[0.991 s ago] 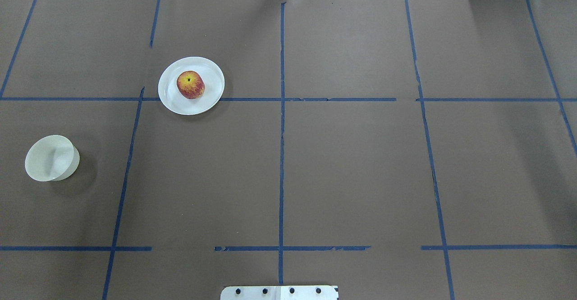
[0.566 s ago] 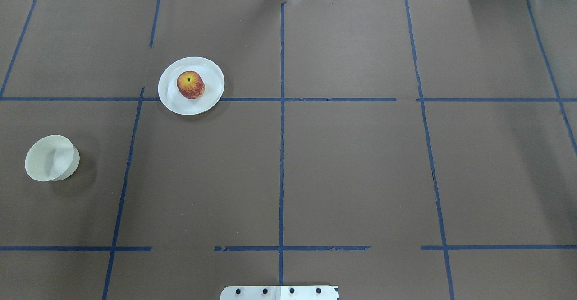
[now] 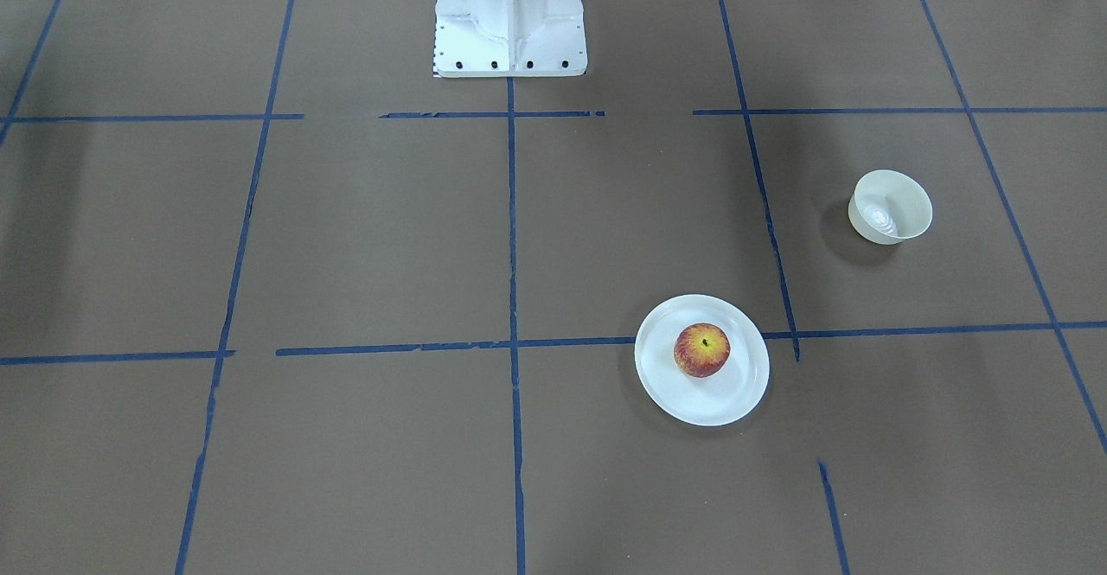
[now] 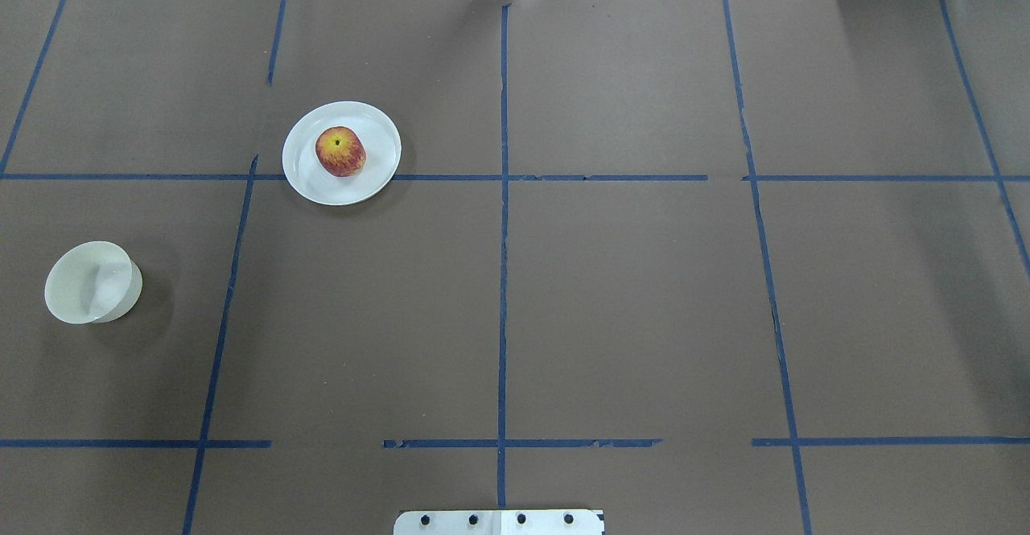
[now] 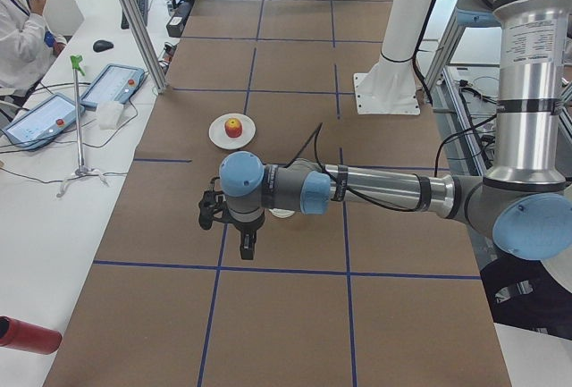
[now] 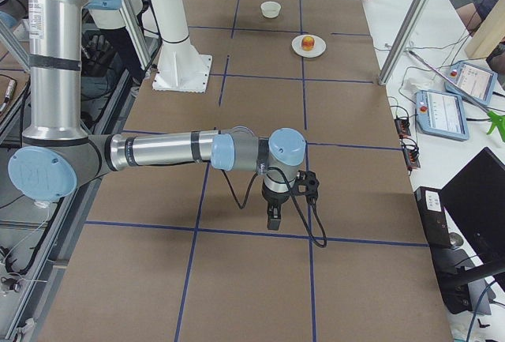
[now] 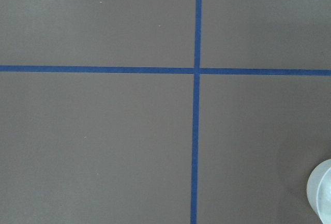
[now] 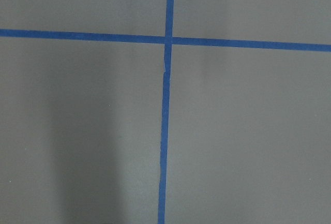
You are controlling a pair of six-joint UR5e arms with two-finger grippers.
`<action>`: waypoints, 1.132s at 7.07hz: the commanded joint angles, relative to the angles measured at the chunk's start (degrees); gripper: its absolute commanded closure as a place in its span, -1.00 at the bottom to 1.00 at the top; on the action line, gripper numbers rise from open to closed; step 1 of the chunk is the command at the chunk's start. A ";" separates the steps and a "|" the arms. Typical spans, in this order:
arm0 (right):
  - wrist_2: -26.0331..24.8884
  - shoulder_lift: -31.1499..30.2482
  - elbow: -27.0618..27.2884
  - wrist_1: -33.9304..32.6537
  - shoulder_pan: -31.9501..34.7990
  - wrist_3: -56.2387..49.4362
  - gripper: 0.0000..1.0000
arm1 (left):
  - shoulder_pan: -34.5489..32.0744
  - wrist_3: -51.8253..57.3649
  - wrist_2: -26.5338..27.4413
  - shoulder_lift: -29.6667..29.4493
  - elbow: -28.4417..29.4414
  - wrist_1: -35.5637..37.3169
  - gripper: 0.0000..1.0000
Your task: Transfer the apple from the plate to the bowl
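The red and yellow apple (image 4: 340,151) lies on the flat white plate (image 4: 378,173), far from the robot and left of the centre line; it also shows in the front view (image 3: 701,349). The small cream bowl (image 4: 88,281) stands empty near the table's left edge, and its rim shows in the left wrist view (image 7: 321,190). My left gripper (image 5: 248,248) hangs over the table near the bowl, well short of the plate. My right gripper (image 6: 273,222) hangs over bare table on the far side from the dishes. I cannot tell whether either gripper is open or shut.
Blue tape lines (image 4: 503,197) divide the brown table cover. The robot's white pedestal (image 3: 510,13) stands at the near edge. In the left side view, an operator (image 5: 22,12), tablets (image 5: 112,83), a small tripod (image 5: 80,119) and a red bottle (image 5: 27,335) are on a side bench.
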 commanded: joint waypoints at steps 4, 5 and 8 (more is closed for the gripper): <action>0.00 0.00 0.00 0.00 0.00 0.00 -1.00 | 25.27 -49.26 -0.69 -20.33 2.50 -10.21 -1.00; 0.00 0.00 0.00 0.00 0.00 0.00 -1.00 | 28.52 -55.95 0.78 -25.09 6.18 -10.20 -1.00; 0.00 0.00 0.00 0.00 0.00 0.00 -1.00 | 33.30 -69.53 5.98 -33.19 16.20 -10.91 -1.00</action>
